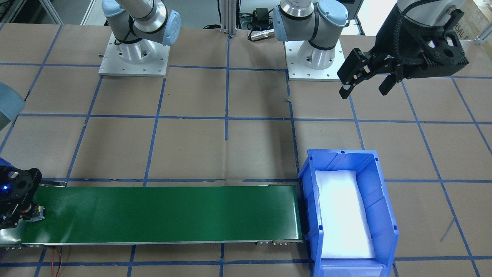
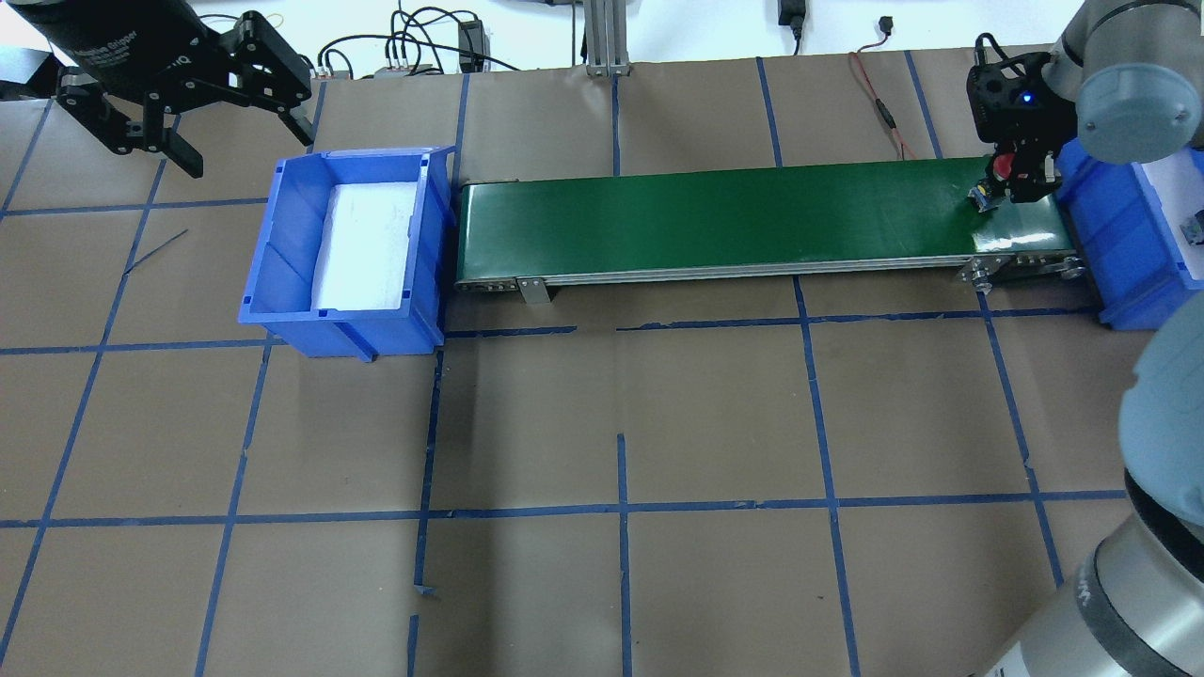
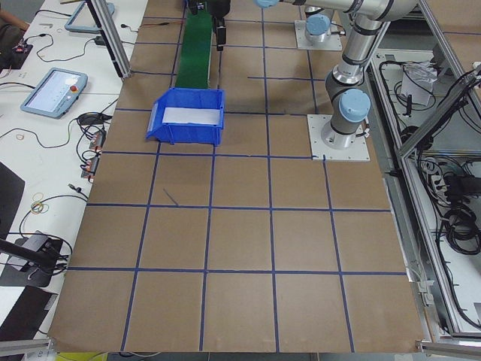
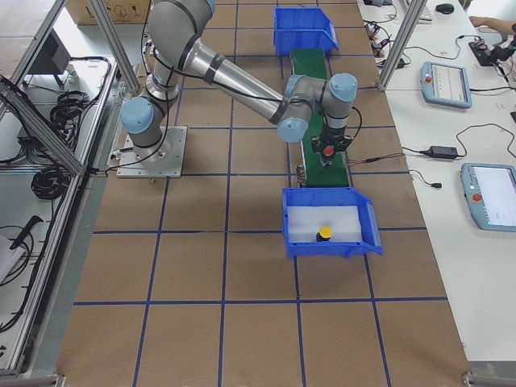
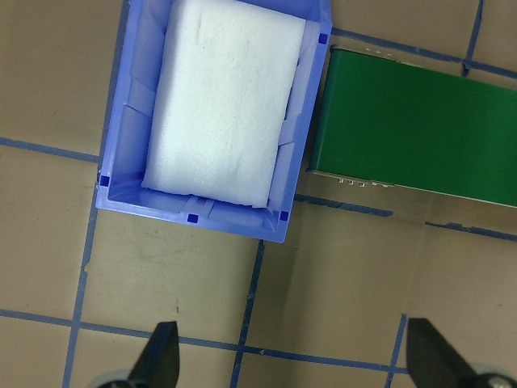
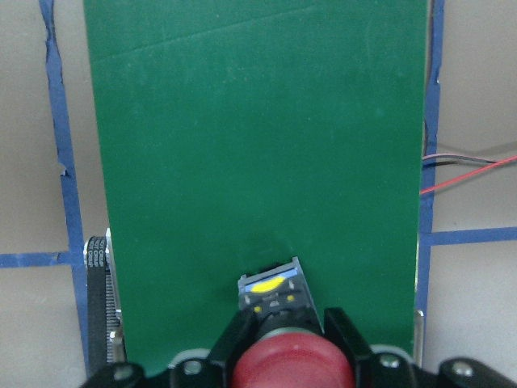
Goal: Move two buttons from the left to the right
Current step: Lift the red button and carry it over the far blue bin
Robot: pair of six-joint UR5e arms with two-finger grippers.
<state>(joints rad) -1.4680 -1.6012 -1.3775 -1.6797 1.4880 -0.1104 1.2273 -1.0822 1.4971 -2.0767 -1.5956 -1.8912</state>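
Brown paper taped into a blue grid covers the desk (image 2: pixel 715 423); at one end of the belt (image 2: pixel 715 216) the right claw (image 6: pixel 291 339) is clamped on the red button (image 6: pixel 292 370), cap up and body low toward the green surface, apparently to pick it up after conveying, though contact cannot be confirmed. Just behind that claw, the yellow button (image 4: pixel 324 233) sits in the receiving bin (image 4: pixel 332 248), judged already delivered. Beyond the far bin (image 2: pixel 348 331), the left claw (image 2: pixel 247 150) hangs wide and unloaded, probably parked clear of the loading end.
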